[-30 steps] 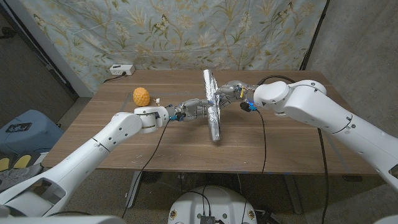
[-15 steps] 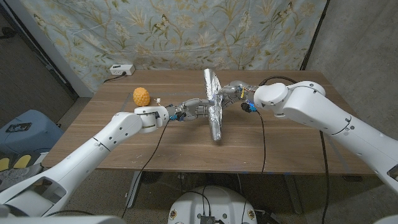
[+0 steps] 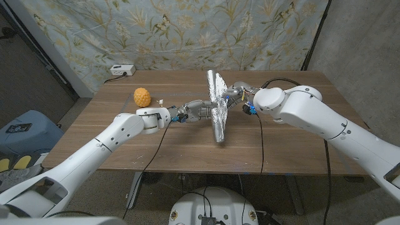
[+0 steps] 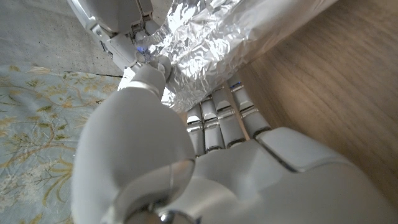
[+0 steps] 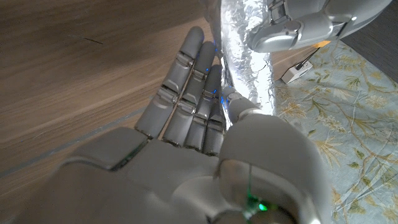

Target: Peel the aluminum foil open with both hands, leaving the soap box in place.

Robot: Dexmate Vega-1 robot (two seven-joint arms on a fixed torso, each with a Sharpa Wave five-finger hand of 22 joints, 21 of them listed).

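Held above the middle of the wooden counter (image 3: 187,140), the crinkled, shiny aluminum foil (image 3: 217,106) stretches level as a long, narrow, creased sheet, its top edge flaring apart. The left hand (image 3: 199,109) grasps the foil from one side, fingers (image 4: 221,118) pressed against the wrinkled silver surface. The right hand (image 3: 235,93) grasps it from the other side, its segmented grey fingers (image 5: 186,93) laid along the foil. A bumpy orange, pineapple-shaped toy (image 3: 142,97) sits well apart towards the counter's left, and a white power strip (image 3: 121,70) lies near the far corner.
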